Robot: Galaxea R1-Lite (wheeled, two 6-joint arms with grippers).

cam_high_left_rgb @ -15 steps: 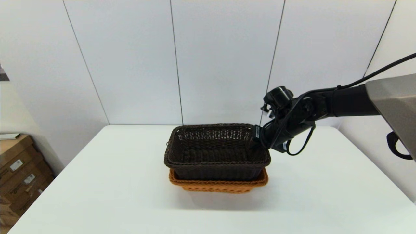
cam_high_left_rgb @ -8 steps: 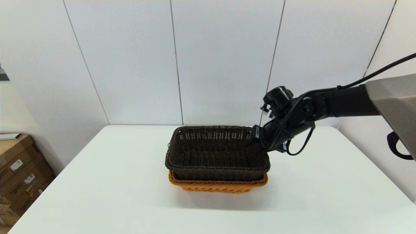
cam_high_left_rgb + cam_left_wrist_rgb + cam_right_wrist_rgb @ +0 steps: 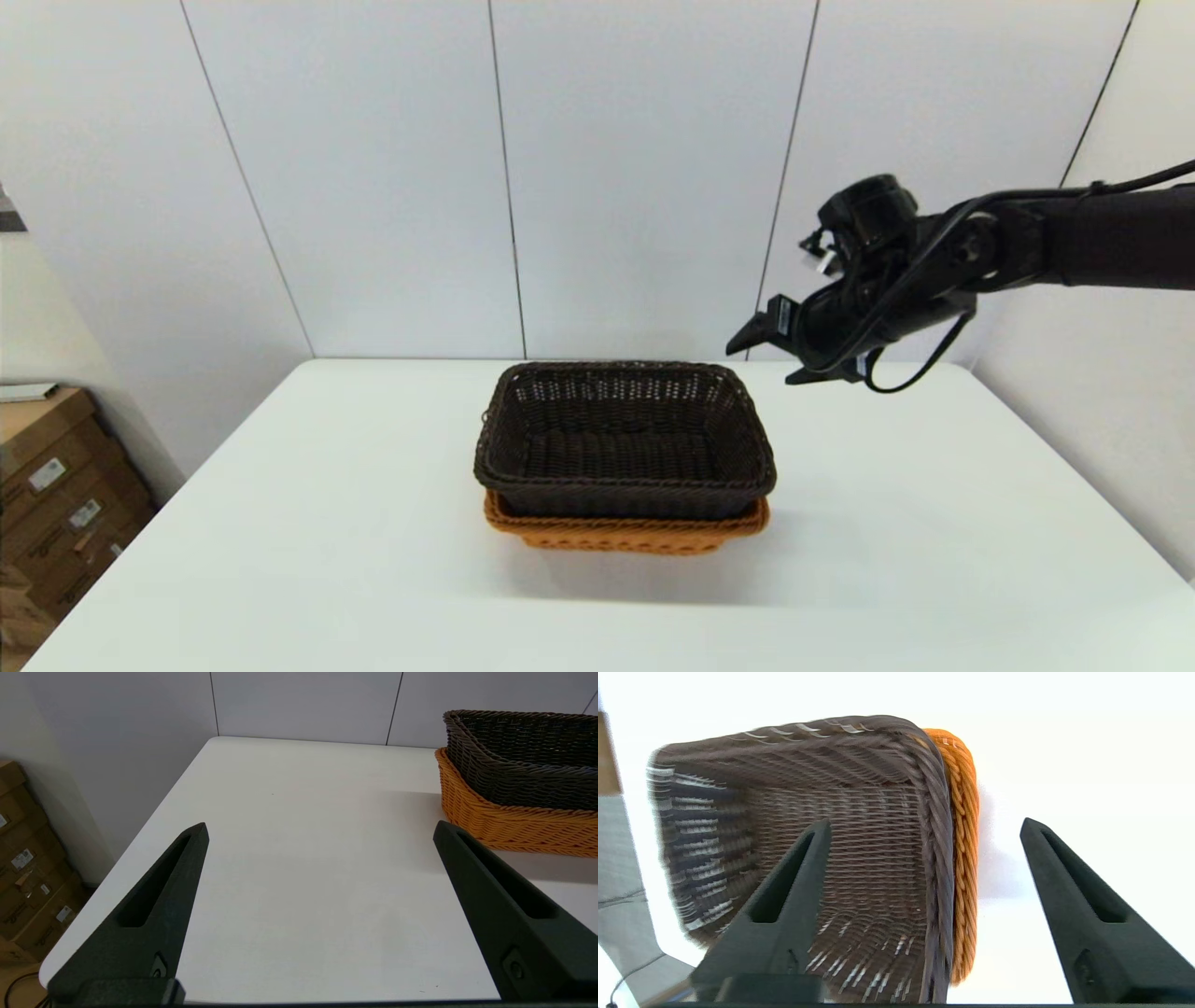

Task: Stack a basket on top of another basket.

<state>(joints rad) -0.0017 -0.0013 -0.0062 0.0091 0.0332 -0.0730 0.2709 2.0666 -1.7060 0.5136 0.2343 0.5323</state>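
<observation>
Dark basket [image 3: 624, 439]: nested in orange basket [image 3: 625, 532]. Right gripper [image 3: 767, 353]: above, spread wide, empty. Left gripper [image 3: 320, 833]: parked, spread wide.

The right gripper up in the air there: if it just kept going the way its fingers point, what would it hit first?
Probably the dark brown basket. The right gripper, open, hangs above its right end, and its wrist view looks down across that basket's rim, one finger over the woven inside, the other over the white table. Depth is uncertain.
</observation>
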